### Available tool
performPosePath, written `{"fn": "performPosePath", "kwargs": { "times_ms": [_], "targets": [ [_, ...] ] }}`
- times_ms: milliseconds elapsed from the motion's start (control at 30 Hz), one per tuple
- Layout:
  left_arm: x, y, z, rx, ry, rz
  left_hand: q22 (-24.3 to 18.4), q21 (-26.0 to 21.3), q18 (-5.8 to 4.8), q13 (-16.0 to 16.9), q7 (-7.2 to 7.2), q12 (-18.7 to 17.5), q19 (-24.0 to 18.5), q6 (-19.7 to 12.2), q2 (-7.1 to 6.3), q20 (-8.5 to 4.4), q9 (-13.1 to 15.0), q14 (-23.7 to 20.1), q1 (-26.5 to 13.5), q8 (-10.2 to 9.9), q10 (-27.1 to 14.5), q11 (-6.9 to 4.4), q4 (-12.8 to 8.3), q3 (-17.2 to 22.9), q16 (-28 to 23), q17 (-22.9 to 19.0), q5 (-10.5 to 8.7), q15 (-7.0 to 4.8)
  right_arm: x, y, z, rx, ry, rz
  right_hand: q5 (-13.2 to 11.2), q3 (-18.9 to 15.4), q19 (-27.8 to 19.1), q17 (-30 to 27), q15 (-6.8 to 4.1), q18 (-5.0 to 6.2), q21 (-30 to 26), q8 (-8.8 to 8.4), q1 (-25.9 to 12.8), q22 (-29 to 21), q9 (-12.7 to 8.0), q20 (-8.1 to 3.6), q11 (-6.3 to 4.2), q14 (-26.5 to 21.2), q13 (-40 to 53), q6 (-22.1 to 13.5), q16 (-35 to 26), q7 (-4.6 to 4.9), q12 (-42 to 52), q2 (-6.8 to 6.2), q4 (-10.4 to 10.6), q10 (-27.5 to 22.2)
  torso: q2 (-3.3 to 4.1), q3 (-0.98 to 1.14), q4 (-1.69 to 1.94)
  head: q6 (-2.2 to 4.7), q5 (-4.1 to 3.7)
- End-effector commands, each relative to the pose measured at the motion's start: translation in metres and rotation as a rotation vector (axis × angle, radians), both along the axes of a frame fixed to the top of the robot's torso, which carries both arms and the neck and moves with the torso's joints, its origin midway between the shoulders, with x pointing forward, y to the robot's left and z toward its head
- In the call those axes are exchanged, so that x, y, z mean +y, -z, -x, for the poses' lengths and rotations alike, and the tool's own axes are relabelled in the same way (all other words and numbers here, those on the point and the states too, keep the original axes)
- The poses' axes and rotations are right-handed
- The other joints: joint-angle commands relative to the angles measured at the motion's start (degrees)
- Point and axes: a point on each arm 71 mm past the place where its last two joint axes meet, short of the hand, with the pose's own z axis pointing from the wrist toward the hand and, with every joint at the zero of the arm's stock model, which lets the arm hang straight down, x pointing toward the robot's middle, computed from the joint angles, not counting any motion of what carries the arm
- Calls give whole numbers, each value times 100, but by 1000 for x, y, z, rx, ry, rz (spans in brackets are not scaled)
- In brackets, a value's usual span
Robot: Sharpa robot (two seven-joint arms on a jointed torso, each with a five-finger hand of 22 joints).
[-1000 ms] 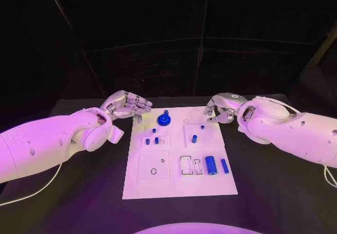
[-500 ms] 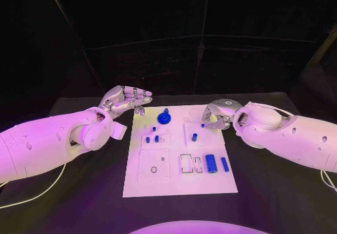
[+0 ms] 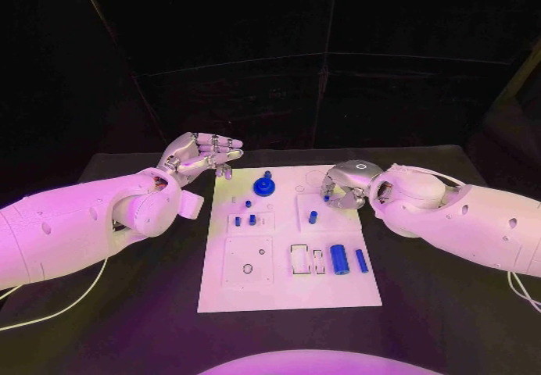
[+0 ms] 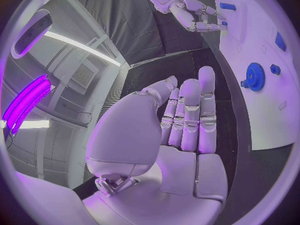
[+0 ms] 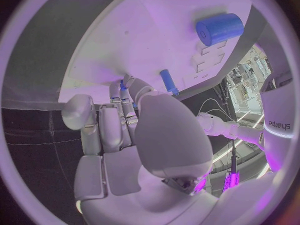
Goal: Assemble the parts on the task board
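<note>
The white task board (image 3: 288, 289) lies mid-table. A blue gear (image 3: 263, 186) sits at its far end and shows again as the gear (image 4: 255, 76) in the left wrist view. Short blue pegs (image 3: 245, 220) stand left of centre and another peg (image 3: 311, 219) right of centre. Two blue cylinders (image 3: 338, 260) lie near the right edge, the thick cylinder (image 5: 219, 29) large in the right wrist view. My left hand (image 3: 201, 158) hovers past the board's far left corner, fingers slightly bent and close together, holding nothing. My right hand (image 3: 344, 187) is low over the far right part, fingertips closing on a small blue peg (image 3: 326, 198).
Black table (image 3: 451, 297) surrounds the board on all sides. Rectangular and round recesses (image 3: 246, 269) mark the board's near left half. My right hand (image 4: 197, 15) is seen across the board (image 4: 275, 100) from the left wrist.
My left hand has lifted away from the board's far left corner. My right hand has sunk and shifted left, its fingertips closing on the small blue peg.
</note>
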Motion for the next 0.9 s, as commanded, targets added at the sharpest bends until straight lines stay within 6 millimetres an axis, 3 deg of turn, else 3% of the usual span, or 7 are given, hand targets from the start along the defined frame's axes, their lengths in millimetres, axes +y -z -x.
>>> {"fn": "performPosePath", "kwargs": {
  "times_ms": [33,400,633,900],
  "targets": [
    [0,-2,0,-16,3,23,-9,-31,103,6,-8,33,-45,47,36,5,-8,-46,-28,28,37,-7,-6,-23,-37,-9,-20,-5,3,1,0,16,-17,11,-53,83,68,-29,-6,-3,44,-7,27,39,12,-5,-6,220,-36,93,-31,-5,-11,55,-6,103,-3,-1,1,-9,3],
    [1,-2,0,-8,2,19,-13,-36,103,7,-5,39,-47,48,37,4,-8,-53,-20,31,39,-7,-13,-24,-44,-20,-19,-5,5,4,0,42,-6,31,-131,405,173,-90,-93,-40,197,78,-62,269,53,-77,-100,227,-134,416,-31,-80,-2,134,-51,468,-3,-2,-2,-39,12],
    [1,-1,0,2,9,19,-26,-50,104,5,7,56,-50,41,69,-2,-11,-75,48,36,21,-1,-63,6,-61,-53,-6,-8,4,1,-1,10,16,8,-328,708,211,-92,-121,-59,264,70,-97,370,63,-113,-125,229,-201,505,-2,-93,-78,300,-104,595,-5,0,3,-44,15],
    [2,-1,0,10,12,17,-31,-56,103,2,17,63,-53,28,75,-5,-15,-88,79,35,0,7,-95,20,-67,-66,1,-5,2,-5,3,-34,24,-32,-329,882,233,-99,-121,-69,307,48,-83,435,64,-119,-125,229,-233,518,12,-84,-125,257,-232,636,-16,0,-2,-46,22]
  ]
}}
